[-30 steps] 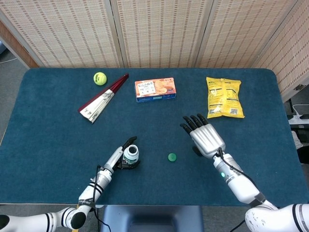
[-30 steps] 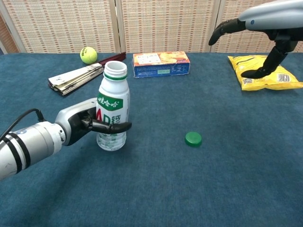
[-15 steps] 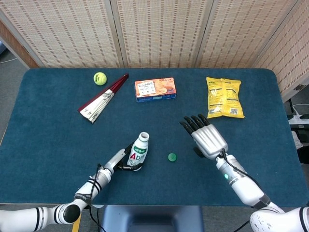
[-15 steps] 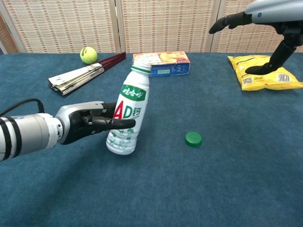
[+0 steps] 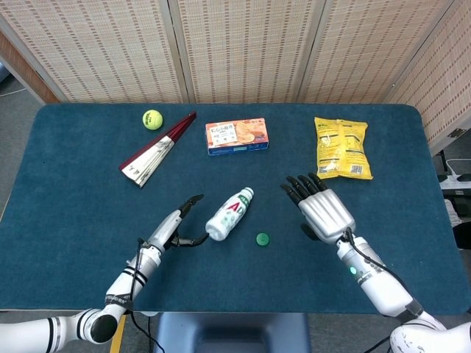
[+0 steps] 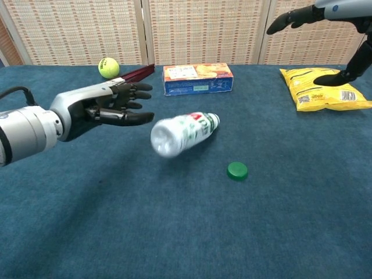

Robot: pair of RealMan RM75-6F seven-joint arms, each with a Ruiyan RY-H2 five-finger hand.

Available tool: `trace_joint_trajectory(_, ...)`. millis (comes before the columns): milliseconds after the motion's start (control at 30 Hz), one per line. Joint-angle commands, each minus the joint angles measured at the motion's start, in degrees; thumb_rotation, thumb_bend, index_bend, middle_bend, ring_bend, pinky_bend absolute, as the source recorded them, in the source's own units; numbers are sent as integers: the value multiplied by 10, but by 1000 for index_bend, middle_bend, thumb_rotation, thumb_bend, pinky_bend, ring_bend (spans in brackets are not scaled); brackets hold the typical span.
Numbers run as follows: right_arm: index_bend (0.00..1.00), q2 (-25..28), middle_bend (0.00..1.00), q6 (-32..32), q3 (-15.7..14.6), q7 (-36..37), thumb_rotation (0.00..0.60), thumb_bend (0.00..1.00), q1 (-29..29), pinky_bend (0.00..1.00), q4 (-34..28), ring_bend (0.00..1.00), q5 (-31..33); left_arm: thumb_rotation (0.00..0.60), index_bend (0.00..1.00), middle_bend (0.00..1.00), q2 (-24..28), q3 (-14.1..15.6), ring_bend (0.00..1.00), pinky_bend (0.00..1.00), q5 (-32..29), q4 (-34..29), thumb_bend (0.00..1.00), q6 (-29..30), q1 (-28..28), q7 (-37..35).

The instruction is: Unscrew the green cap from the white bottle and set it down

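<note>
The white bottle [image 6: 183, 133] has tipped from upright in the left hand [image 6: 110, 107] onto its side, and that hand now hovers beside it, fingers spread, holding nothing. The green cap [image 6: 237, 170] lies on the table [image 5: 73, 184] near the bottle. The bottle, uncapped, may roll or spill. Farther back, the right hand [image 5: 320, 209] hangs empty, fingers apart
</note>
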Motion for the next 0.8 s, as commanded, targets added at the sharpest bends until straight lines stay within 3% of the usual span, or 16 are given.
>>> trace_joint_trajectory(33,0,10,0,19,-10,4,600,255,-22,0,-9,0,-31,563,0,0,0,28,0,0,75,16,339,81,23,73)
trace_joint_trajectory(100,0,17,0,38,-22,13,600,255,-47,0,-13,0,-65,596,0,0,11,40,0,0,107,23,339,116,35,102)
trace_joint_trajectory(233,0,30,0,83,-55,31,600,255,-106,0,-13,0,-148,600,0,0,68,68,0,0,142,6,338,143,61,125)
trace_joint_trajectory(367,0,30,0,149,-98,58,600,255,-186,0,9,0,-241,600,0,0,141,129,0,0,212,-15,346,172,101,127)
trace_joint_trajectory(500,0,-10,0,236,-133,97,600,255,-282,0,78,0,-313,600,0,0,175,202,0,0,326,20,349,289,178,151)
trace_joint_trajectory(600,0,-64,0,306,-139,129,600,255,-352,0,156,0,-326,600,0,0,170,236,0,0,381,86,350,394,248,194)
trace_joint_trajectory(700,0,-116,0,351,-134,178,600,255,-407,0,241,0,-322,600,0,0,153,242,0,0,378,136,361,448,297,195)
trace_joint_trajectory(800,0,-126,0,347,-131,209,600,255,-422,0,277,0,-327,600,0,0,156,235,0,0,369,148,379,445,305,216)
